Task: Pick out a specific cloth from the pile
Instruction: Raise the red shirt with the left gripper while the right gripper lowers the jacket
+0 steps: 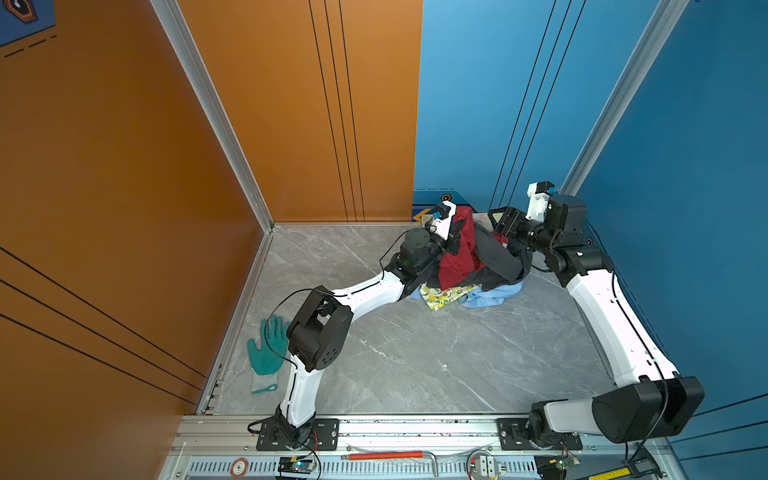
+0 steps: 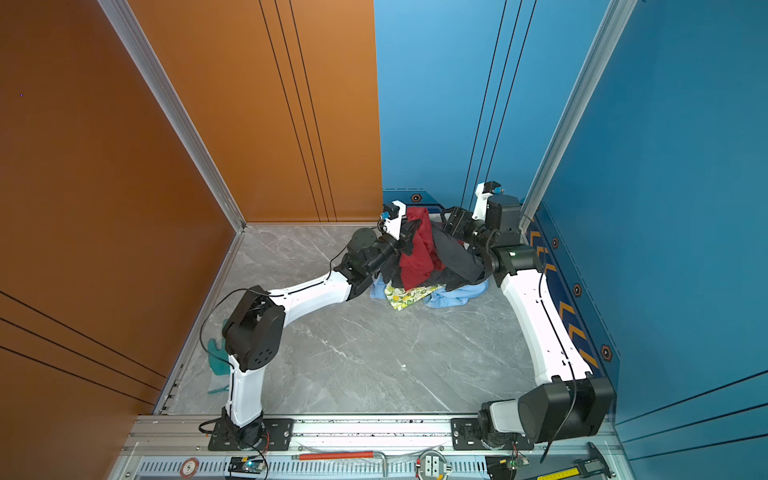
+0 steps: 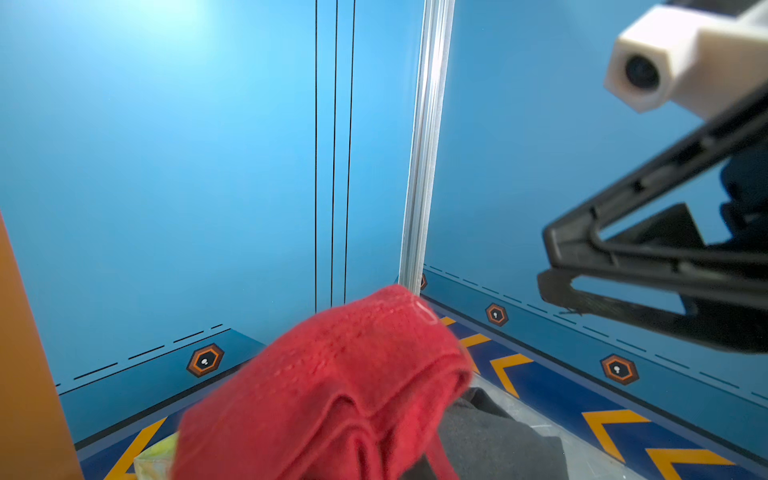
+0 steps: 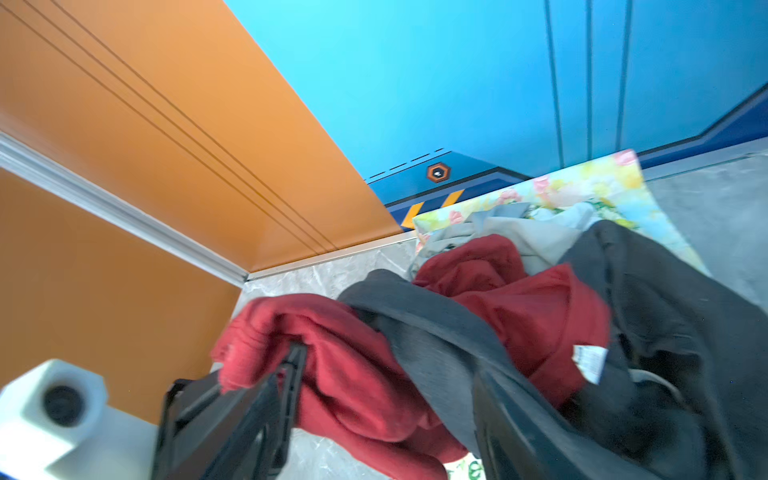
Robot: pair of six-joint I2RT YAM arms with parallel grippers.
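The deep-red cloth (image 1: pixel 459 257) hangs lifted over the pile (image 1: pixel 490 291) at the back of the floor, near the blue wall. My left gripper (image 1: pixel 455 237) is shut on its upper left edge; in the right wrist view that gripper (image 4: pixel 297 353) pinches a red fold (image 4: pixel 345 374). In the left wrist view the cloth (image 3: pixel 332 395) hides my own jaws. A dark grey garment (image 1: pixel 498 257) drapes across the cloth. My right gripper (image 1: pixel 494 218) stands open just right of the heap, its fingers (image 3: pixel 582 241) apart with nothing between them.
Lemon-print fabric (image 1: pixel 444 296) and light blue fabric (image 1: pixel 492 297) lie under the heap, a floral sheet (image 4: pixel 582 187) behind it. A teal glove (image 1: pixel 266 349) lies by the orange wall at the left. A red-handled tool (image 1: pixel 386 456) rests on the front rail.
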